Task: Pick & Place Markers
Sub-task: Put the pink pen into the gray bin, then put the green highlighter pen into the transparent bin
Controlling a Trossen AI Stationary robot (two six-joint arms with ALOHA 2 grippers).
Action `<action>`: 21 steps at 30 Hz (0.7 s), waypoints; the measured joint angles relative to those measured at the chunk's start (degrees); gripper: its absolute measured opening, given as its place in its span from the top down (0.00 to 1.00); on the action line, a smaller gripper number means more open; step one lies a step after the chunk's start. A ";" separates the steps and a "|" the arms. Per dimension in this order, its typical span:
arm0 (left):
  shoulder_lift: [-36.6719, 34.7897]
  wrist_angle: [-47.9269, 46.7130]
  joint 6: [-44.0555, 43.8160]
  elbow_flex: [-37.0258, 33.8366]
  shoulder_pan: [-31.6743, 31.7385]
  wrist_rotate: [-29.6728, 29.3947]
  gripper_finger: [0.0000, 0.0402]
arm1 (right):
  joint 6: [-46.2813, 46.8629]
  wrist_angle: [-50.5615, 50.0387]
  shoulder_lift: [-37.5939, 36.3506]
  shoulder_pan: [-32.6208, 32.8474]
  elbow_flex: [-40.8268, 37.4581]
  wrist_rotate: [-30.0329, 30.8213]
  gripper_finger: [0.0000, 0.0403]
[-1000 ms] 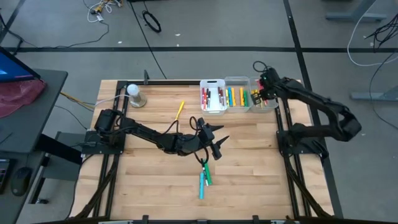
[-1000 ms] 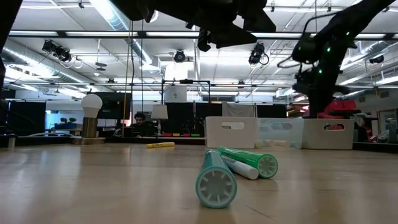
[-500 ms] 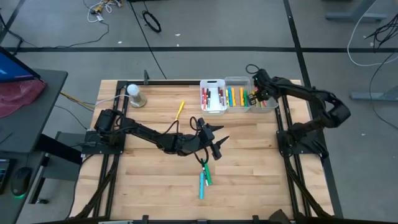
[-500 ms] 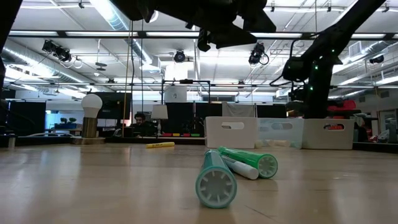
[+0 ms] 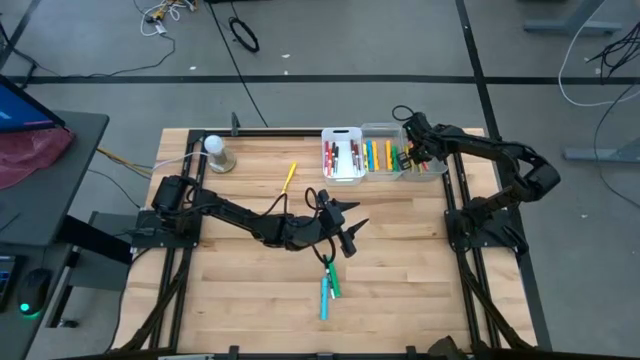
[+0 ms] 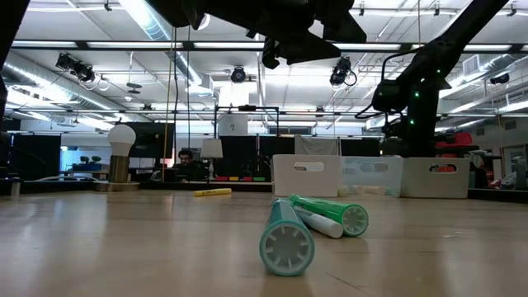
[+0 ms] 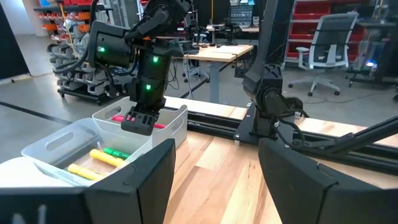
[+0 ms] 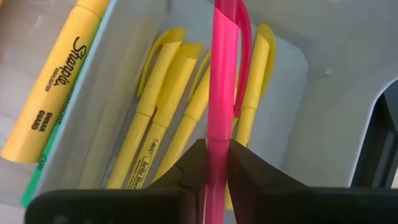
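One slim pink marker — clip on barrel — pinched in right claw; left claw spread wide.

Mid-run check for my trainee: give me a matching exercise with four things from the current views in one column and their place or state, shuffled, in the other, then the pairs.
Things:
1. pink marker
2. lone yellow marker
3. green and cyan markers
4. left gripper

Places or states:
A. lying together on the table on the near side of the left gripper
B. open, hovering mid-table, holding nothing
C. between the fingers of the right gripper, over a bin of yellow markers
D. alone on the wood between the bulb-shaped object and the bins

Pairs: 1-C, 2-D, 3-A, 4-B
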 joint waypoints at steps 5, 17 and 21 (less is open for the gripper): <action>0.00 0.00 -0.61 0.00 0.00 0.02 0.41 | 0.00 -0.02 0.00 0.00 0.00 0.01 0.85; 0.00 0.00 -0.61 0.00 0.00 0.00 0.41 | 0.17 0.07 0.00 0.00 0.00 0.27 0.83; 0.00 0.00 -0.61 0.00 0.00 0.00 0.41 | 0.20 0.07 -0.01 0.25 0.00 0.41 0.76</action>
